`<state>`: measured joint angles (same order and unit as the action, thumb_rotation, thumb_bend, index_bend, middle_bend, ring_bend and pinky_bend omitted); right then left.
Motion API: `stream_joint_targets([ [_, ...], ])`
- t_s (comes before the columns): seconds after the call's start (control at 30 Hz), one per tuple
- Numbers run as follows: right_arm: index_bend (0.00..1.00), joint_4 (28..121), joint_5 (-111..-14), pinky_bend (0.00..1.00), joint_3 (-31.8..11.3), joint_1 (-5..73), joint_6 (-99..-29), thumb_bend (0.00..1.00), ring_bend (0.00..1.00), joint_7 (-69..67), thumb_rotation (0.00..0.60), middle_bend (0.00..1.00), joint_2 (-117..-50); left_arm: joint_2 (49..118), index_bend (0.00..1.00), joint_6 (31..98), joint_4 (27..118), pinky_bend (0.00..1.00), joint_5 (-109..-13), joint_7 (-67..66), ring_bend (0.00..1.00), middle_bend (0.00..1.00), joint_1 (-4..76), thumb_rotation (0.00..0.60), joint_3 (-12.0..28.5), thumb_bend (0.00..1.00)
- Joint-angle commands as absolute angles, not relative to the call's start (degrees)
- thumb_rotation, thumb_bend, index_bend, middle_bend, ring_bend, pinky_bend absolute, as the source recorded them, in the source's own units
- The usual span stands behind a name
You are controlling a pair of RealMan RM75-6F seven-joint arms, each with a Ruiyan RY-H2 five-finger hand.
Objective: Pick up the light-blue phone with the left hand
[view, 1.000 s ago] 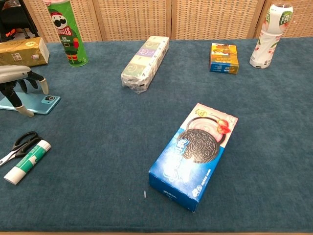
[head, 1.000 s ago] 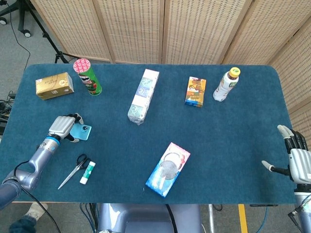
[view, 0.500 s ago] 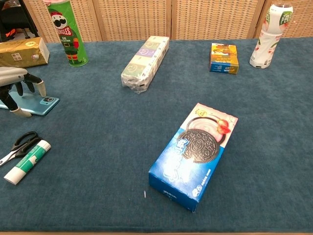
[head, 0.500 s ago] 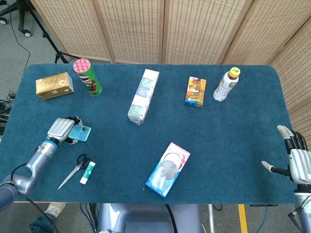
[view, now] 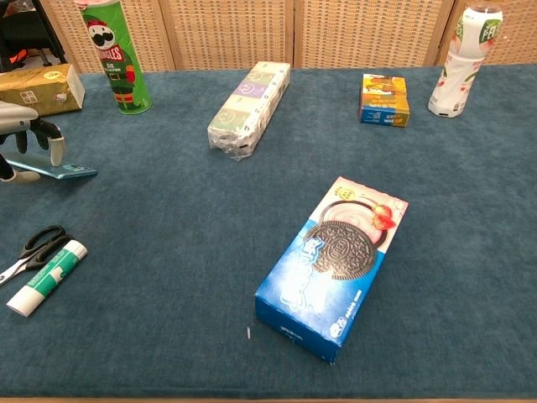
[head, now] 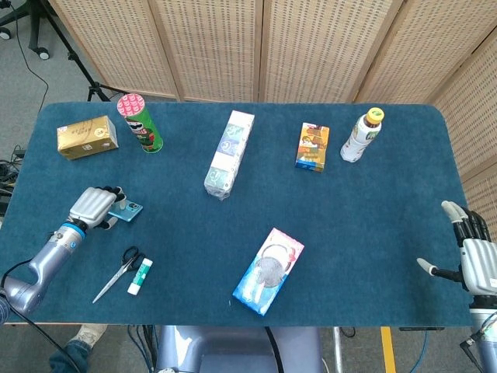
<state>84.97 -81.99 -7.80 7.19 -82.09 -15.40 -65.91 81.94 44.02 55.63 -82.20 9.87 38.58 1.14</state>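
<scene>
Since the earlier frames the left robot hand (head: pixel 91 207) has drawn back toward the bench (head: pixel 373 210) edge, taking the light-blue phone (view: pixel 65 172) along, fingers curled over it. Its free end pokes out beyond the fingertips, apparently just off the cloth, so the grasp looks made and most of the lift remains. It is slim, flat, pale blue.

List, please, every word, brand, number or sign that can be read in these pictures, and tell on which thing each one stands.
"Pringles": on the green can, partly legible in the chest view, beside its moustached face logo.
Blue cookie box: printed text, too blurred to read.
Orange carton, bottle, long wrapped pack, golden box, glue stick: print too small to read.
Light-blue phone: no text visible.
</scene>
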Motion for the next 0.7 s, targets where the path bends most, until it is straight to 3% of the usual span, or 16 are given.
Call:
stream_joint_targets([
  [0.03,0.0,85.0,-81.99,0.0,-7.78,7.2,-82.04,0.0,0.0,-15.46,0.6,0.0,-65.89,82.11,0.49,43.35,55.52,0.39,-81.59,8.26,0.29,0.34,39.17,0.6,1.47,0.71],
  [0.53,0.0,84.85,-81.9,0.0,-7.81,7.3,-81.77,0.0,0.0,-15.98,0.6,0.0,-65.77,83.26,0.49,43.0,53.74,0.39,-78.91,-2.36,0.29,0.35,42.6,0.6,4.47,0.69],
  [0.6,0.0,84.88,-81.89,0.0,-7.81,7.31,-81.74,0.0,0.0,-16.03,0.6,0.0,-65.75,83.98,0.47,43.04,52.73,0.39,-78.05,-4.21,0.27,0.28,42.99,0.6,5.04,0.66],
  [0.7,0.0,84.88,-81.96,0.0,-7.74,7.36,-81.65,0.0,0.0,-15.92,0.6,0.0,-65.77,85.51,0.31,43.94,50.81,0.29,-77.33,-6.18,0.14,0.1,43.45,0.6,5.84,0.57],
])
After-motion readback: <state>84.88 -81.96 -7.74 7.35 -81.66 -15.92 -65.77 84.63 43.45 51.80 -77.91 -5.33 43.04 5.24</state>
